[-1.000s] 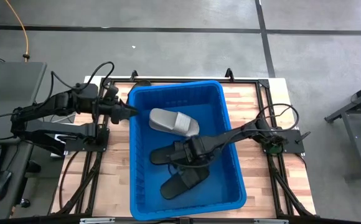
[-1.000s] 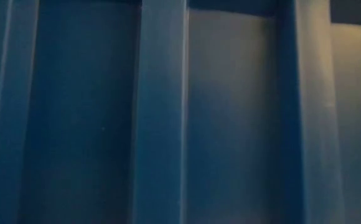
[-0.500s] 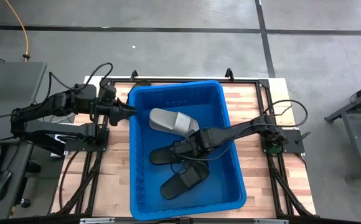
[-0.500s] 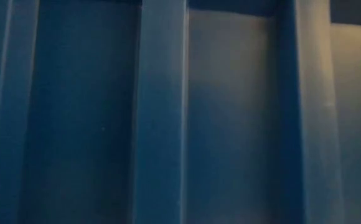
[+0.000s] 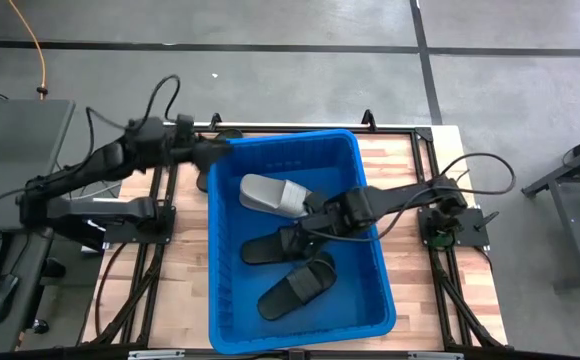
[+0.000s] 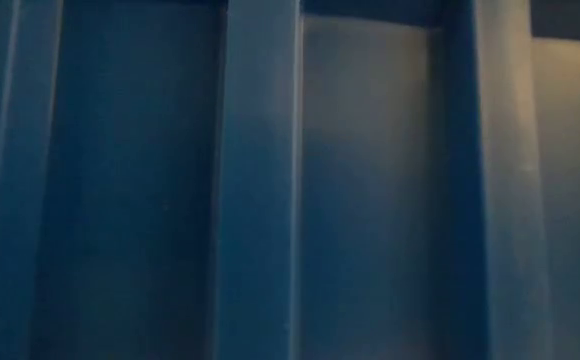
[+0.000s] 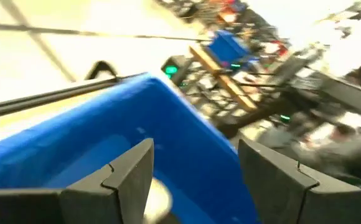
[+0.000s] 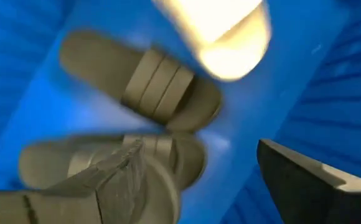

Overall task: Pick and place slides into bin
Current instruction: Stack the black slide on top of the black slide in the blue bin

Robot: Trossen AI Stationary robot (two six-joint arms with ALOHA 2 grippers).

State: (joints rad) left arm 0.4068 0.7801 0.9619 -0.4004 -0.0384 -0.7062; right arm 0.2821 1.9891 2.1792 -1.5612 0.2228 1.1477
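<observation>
Both arms have lifted: right gripper (image 5: 305, 222) and left gripper (image 5: 217, 152), jaws released, empty; three slides (image 5: 275, 248) in bin (image 5: 370, 240), one partly visible on counter (image 5: 400, 165).

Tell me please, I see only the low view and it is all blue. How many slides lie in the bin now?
Observer: Three lie in the bin: one light grey slide and two black slides.
Operator: Does the right claw hold one?
Observer: No. The right claw is open and empty, inside the bin between the light grey slide and the black slides.
Operator: And the left claw?
Observer: The left claw is open and empty, at the bin's corner on the left arm's side.
</observation>
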